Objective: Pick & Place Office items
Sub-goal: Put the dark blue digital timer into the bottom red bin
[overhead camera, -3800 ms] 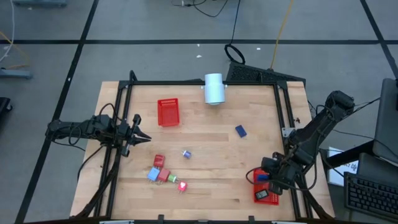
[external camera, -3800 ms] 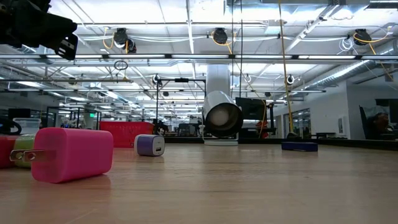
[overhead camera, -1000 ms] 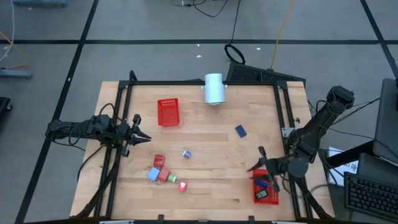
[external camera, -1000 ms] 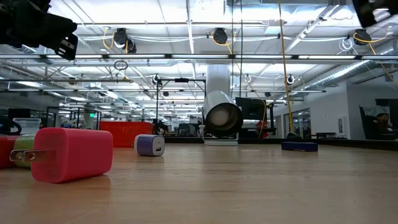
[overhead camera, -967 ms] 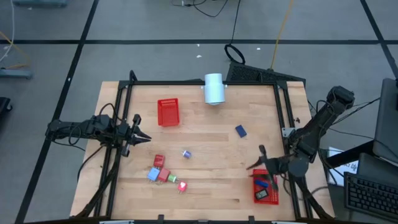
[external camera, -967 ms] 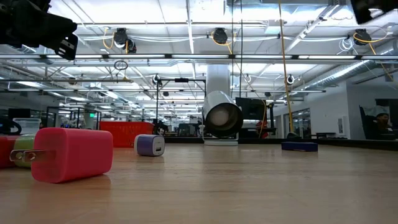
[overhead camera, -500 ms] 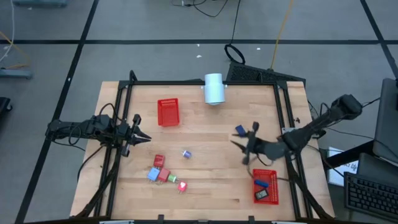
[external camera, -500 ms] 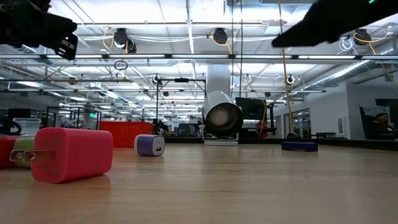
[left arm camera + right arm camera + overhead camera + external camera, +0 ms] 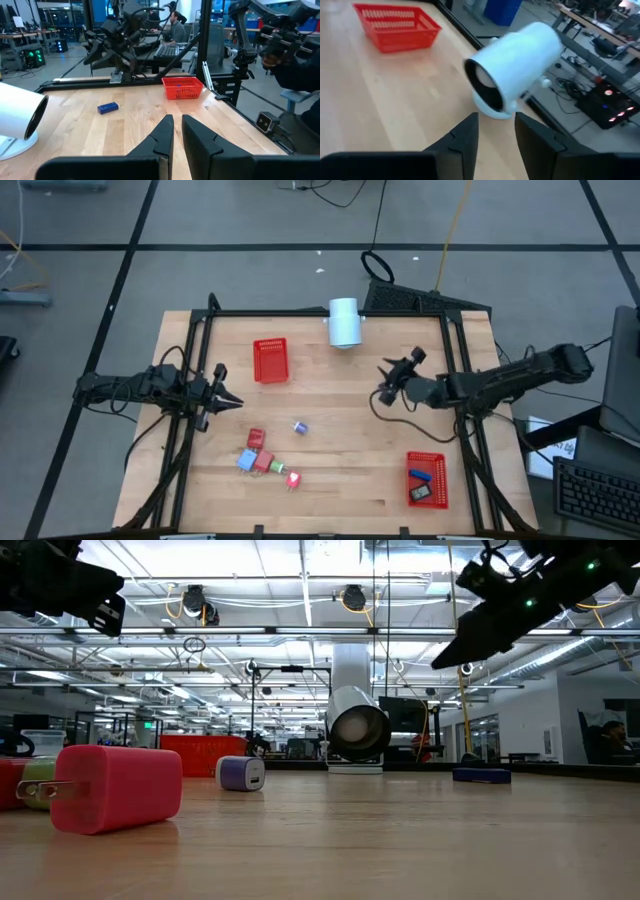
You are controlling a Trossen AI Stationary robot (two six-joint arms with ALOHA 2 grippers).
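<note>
Dark blue item [image 9: 108,107] lies flat on the surface, long axis roughly crosswise, hidden from above beneath the right gripper [image 9: 394,381], jaws spread and empty. Right arm nearest. Left gripper [image 9: 222,399] pressed together, waiting far off.

Chargers on the wooden surface [image 9: 380,840], arms overhead.
A pink plug block [image 9: 115,787] lies nearest, a small purple-and-white cube [image 9: 240,773] behind it, a white cylinder [image 9: 357,730] and flat dark blue piece [image 9: 481,775] toward the far edge; the right gripper [image 9: 470,640] hangs above.
</note>
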